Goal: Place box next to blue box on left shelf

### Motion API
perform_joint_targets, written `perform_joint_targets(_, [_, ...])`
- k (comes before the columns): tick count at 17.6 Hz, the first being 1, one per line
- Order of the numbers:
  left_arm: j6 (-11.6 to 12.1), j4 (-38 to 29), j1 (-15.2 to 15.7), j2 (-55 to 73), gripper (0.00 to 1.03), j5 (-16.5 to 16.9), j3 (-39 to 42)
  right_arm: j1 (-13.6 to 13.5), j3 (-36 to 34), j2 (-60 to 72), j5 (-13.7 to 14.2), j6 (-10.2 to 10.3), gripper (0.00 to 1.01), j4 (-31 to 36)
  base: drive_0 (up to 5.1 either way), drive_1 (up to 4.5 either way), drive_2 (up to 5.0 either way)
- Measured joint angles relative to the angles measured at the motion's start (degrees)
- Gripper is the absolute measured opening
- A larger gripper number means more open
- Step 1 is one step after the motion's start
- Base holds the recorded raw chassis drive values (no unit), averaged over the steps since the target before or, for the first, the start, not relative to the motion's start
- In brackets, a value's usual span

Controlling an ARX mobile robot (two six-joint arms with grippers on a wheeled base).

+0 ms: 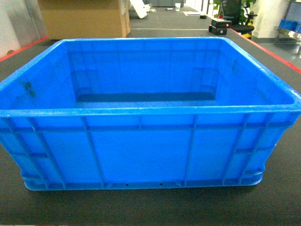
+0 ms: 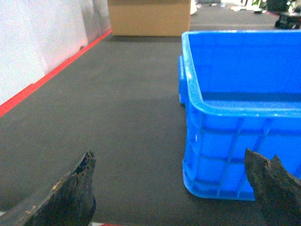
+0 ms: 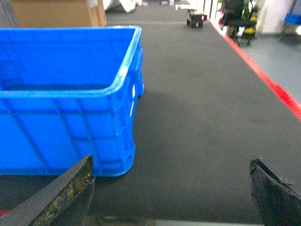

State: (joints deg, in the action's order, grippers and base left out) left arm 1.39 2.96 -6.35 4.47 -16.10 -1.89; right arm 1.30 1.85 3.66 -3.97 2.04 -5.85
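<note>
The box (image 1: pixel 141 155), a large bright-blue crate with a thick rim and ribbed walls, sits empty on the dark mat right in front of me. Its left near corner shows in the left wrist view (image 2: pixel 225 155), its right near corner in the right wrist view (image 3: pixel 89 136). My left gripper (image 2: pixel 169 183) is open, low over the mat, just short of that left corner, holding nothing. My right gripper (image 3: pixel 171 188) is open too, short of the right corner, also empty. Neither gripper appears in the head view. The left shelf and its blue box are out of view.
A big cardboard box (image 1: pixel 84 18) stands behind the crate at the back left. Red tape (image 2: pixel 51 73) borders the mat on the left, and another red strip (image 3: pixel 263 77) borders it on the right. A small black device (image 1: pixel 220 26) and chairs sit far right.
</note>
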Motion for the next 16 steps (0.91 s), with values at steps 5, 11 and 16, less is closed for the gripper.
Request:
perform_joint_targets(5, [-0.5, -4.72, 2.58, 3.85, 0.98, -3.74, -0.17, -1.68, 0.83, 3.02, -0.13, 2.49, 0.98, 2.78, 0.0, 0.0, 0.0])
perform_joint_targets(11, [-0.81, -27.19, 6.84, 30.42, 0.98, 1.88, -8.55, -7.87, 11.5, 31.95, 5.99, 1.75, 0.98, 25.42, 0.0, 0.0, 0.0])
perform_joint_targets(16, [-5.18, -33.94, 7.82, 66.64, 0.98, 5.2, -28.59, -11.8, 38.47, 72.28, 7.5, 0.09, 0.98, 25.24, 0.0, 0.0, 0.0])
